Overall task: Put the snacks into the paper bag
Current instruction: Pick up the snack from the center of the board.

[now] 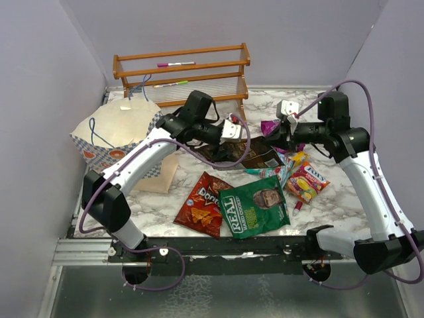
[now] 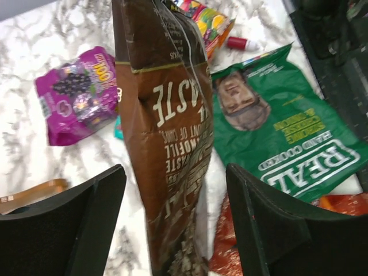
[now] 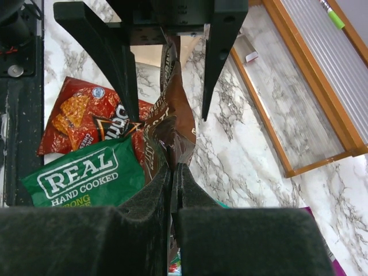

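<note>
My right gripper (image 3: 175,167) is shut on one end of the glossy brown snack bag (image 3: 172,121), holding it edge-up above the table. The left gripper (image 2: 174,172) stands open astride the bag's other end (image 2: 167,144), its fingers clear of both faces. In the top view the brown bag (image 1: 242,154) spans between the left gripper (image 1: 230,130) and the right gripper (image 1: 277,140). Red Doritos (image 1: 204,204), a green REAL packet (image 1: 258,209), a red-yellow pack (image 1: 307,182) and a magenta pack (image 1: 269,126) lie on the marble. The checkered paper bag (image 1: 116,129) stands open at the left.
A wooden rack (image 1: 182,69) with markers lines the back wall. A small red-pink cap-like object (image 1: 298,205) lies beside the green packet. A teal pack (image 1: 271,171) sits under the right arm. Grey walls close in on both sides.
</note>
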`<state>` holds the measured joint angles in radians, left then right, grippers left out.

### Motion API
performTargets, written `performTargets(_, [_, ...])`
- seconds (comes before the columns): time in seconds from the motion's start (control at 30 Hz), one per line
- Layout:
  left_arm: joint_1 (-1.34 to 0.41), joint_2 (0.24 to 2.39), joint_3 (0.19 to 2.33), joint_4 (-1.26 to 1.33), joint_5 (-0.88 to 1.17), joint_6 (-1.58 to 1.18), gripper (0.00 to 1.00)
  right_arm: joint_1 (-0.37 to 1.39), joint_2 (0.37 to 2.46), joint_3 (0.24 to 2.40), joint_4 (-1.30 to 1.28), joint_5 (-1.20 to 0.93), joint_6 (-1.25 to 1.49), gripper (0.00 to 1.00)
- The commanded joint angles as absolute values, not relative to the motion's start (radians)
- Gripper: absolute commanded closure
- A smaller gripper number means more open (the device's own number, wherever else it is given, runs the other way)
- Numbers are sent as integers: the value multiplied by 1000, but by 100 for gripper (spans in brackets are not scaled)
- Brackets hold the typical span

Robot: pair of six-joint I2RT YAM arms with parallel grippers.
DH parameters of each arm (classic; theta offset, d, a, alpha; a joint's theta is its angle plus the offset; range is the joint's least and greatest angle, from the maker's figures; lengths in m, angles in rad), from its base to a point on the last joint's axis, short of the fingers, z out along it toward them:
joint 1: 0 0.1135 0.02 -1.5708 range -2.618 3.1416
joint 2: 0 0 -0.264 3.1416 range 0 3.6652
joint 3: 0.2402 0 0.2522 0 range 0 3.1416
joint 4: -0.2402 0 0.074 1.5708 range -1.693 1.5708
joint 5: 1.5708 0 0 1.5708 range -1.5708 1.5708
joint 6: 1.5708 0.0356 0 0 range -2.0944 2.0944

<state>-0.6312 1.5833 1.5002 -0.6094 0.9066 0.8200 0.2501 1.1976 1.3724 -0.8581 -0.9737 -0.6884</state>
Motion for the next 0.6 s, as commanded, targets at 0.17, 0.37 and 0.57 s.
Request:
performTargets(0.17, [-657,1627,1573,-519,1025,546,30,264,1152,1340,-775,-924,-661,99])
performTargets(0.37, [-675,1633,1591,-487,982,491,29,268,1152,1321,-764,-928,-660,99])
performTargets(0.57, [-692,1661,1625,-514,956,475,43,273,1147,1312,-745,-933,-645,99])
